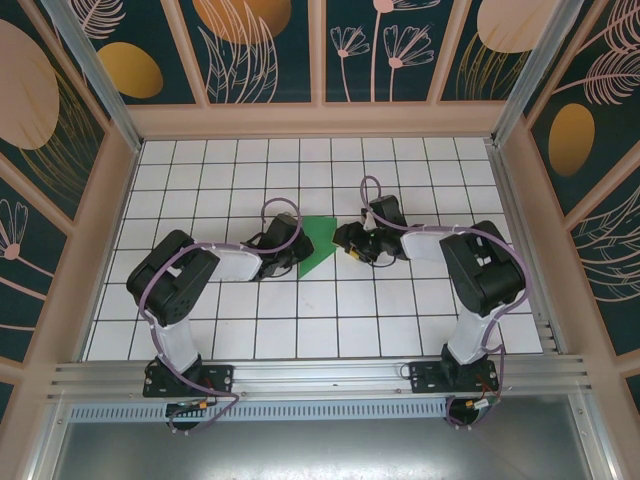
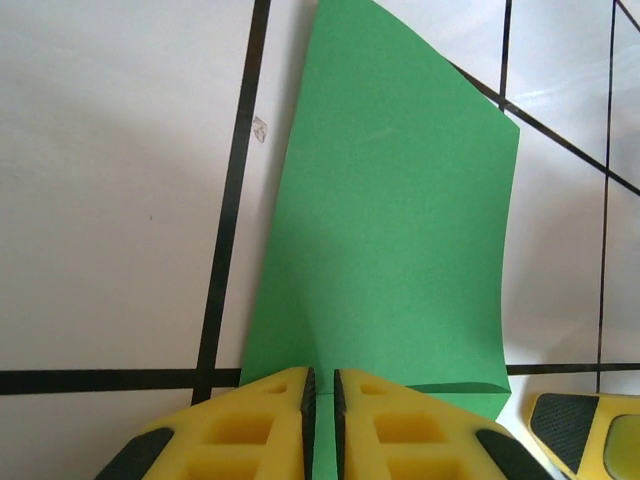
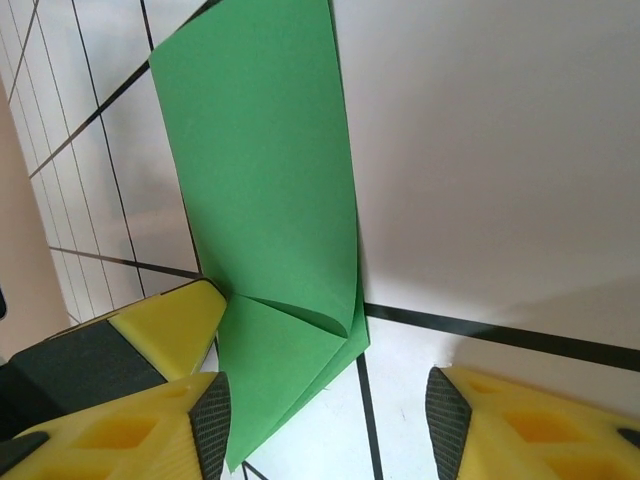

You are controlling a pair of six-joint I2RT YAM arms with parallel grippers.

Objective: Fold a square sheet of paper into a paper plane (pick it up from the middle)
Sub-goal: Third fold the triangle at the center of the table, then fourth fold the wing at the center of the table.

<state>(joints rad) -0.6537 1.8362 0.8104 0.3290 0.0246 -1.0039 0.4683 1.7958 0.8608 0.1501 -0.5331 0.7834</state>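
Green paper (image 2: 390,230) folded (curled flap); left gripper (image 2: 322,400) pinches its edge; right gripper (image 3: 328,420) gapes.

On my overhead feed the square sheet of paper (image 1: 318,243) is plain green, mid-frame. The worktop (image 1: 400,320) is white with a thin black grid. The left end effector (image 2: 322,385) and the right end effector (image 3: 328,415) are yellow with black pads. The walls (image 1: 400,60) along the top are dark teal, patterned with pink line-drawn leaves and orange ovals.
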